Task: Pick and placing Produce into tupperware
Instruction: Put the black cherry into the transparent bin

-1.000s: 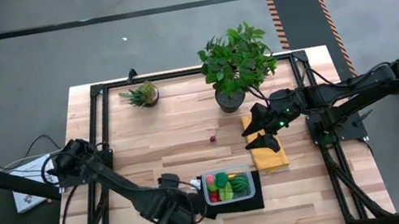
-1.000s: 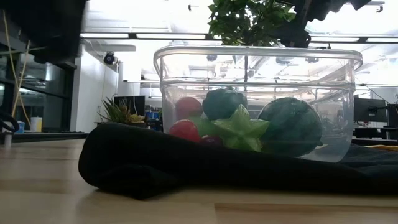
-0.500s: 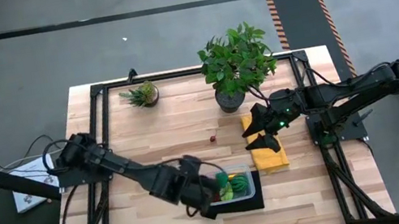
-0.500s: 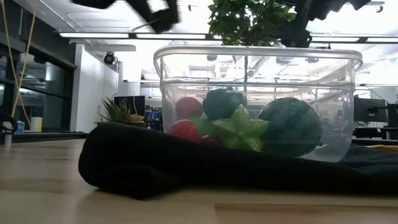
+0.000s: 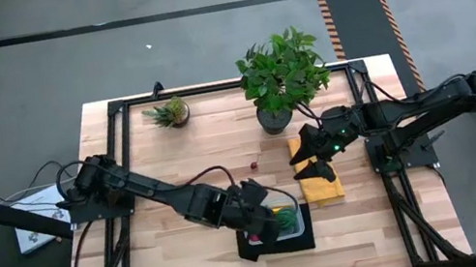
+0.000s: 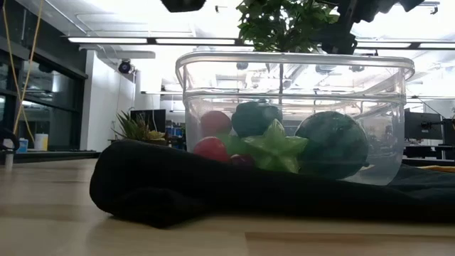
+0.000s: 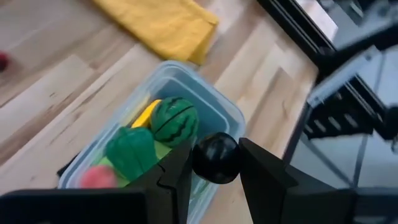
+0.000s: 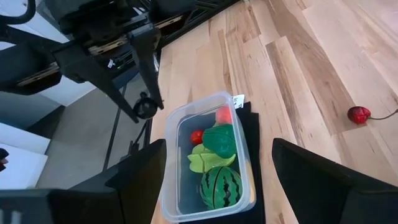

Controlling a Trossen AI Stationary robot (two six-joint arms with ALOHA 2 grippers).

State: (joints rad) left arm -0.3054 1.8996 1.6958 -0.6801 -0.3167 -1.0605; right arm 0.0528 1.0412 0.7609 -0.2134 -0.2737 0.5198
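The clear tupperware (image 5: 290,221) stands on a black mat (image 5: 260,248) near the table's front edge. It holds produce: a striped watermelon (image 7: 175,121), a green piece (image 7: 132,151), a yellow piece (image 7: 147,114), a red-pink piece (image 7: 96,178) and a green star fruit (image 6: 276,148). My left gripper (image 7: 214,163) hangs above the tupperware's left end, shut on a dark round piece (image 7: 217,149). A small red piece (image 5: 253,163) lies on the bare wood farther back. My right gripper (image 5: 307,153) waits open above the yellow cloth (image 5: 322,184). My left gripper pinches the dark round piece by two opposite sides (image 7: 199,160), one finger (image 7: 177,177) on each. The fingers slant down from the table's left. The piece (image 8: 145,107) hangs clear in the air above the tupperware and touches nothing else.
A large leafy potted plant (image 5: 282,75) and a small spiky one (image 5: 171,113) stand along the far edge. Black frame rails (image 5: 119,154) border the table. Bare wood lies between the tupperware and the plants.
My left gripper has risen and gone toward the table's right, from beside the mat's left end to above the tupperware, rolling its wrist as it went. It has kept hold of the dark round piece. The tupperware and its contents have stayed put.
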